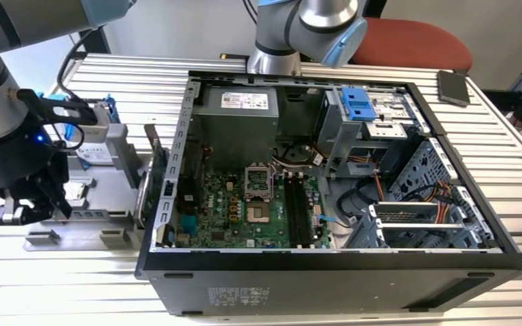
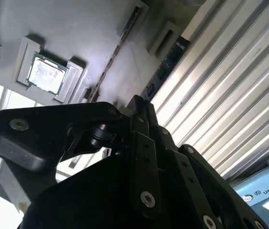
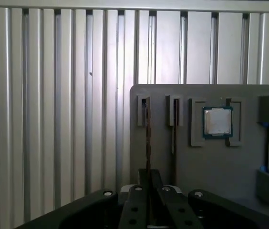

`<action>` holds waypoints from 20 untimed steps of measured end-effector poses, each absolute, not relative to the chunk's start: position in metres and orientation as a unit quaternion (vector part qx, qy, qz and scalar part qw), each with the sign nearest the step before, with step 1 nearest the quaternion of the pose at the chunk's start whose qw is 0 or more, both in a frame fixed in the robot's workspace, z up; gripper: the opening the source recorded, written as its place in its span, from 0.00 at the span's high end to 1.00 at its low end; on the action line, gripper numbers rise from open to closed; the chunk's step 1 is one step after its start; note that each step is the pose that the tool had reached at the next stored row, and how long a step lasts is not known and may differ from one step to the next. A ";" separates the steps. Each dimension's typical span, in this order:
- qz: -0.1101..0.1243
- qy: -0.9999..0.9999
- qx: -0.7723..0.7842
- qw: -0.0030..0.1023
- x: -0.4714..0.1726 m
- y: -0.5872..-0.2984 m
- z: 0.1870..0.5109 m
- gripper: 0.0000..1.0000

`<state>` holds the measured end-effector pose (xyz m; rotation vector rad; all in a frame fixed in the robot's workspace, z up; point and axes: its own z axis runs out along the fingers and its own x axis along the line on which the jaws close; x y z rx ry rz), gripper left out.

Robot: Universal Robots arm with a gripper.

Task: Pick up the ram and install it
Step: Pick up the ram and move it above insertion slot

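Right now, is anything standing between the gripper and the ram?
Nothing visible. In the first wrist view the gripper lines up directly with the ram, already held between its fingers, out of its slot. A second stick stands in the neighbouring slot, toward the processor, off that line.

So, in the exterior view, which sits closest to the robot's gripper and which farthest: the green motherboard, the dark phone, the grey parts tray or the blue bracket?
Measured from the gripper, at the exterior view's left:
1. The grey parts tray, right by it.
2. The green motherboard, inside the open case, mid-view.
3. The blue bracket, at the case's far end.
4. The dark phone, on the table, far right.
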<state>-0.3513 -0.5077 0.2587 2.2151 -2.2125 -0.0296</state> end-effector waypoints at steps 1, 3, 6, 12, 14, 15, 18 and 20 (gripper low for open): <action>-0.010 -0.707 0.707 0.005 -0.351 -0.508 0.260 1.00; -0.010 -0.707 0.707 0.005 -0.351 -0.508 0.263 1.00; -0.011 -0.707 0.707 0.004 -0.352 -0.508 0.268 1.00; -0.011 -0.707 0.707 0.004 -0.352 -0.508 0.279 1.00; -0.011 -0.707 0.707 0.004 -0.352 -0.508 0.282 1.00; -0.011 -0.707 0.707 0.004 -0.352 -0.508 0.283 1.00; -0.011 -0.707 0.707 0.004 -0.352 -0.508 0.288 1.00; -0.011 -0.707 0.707 0.004 -0.352 -0.508 0.290 1.00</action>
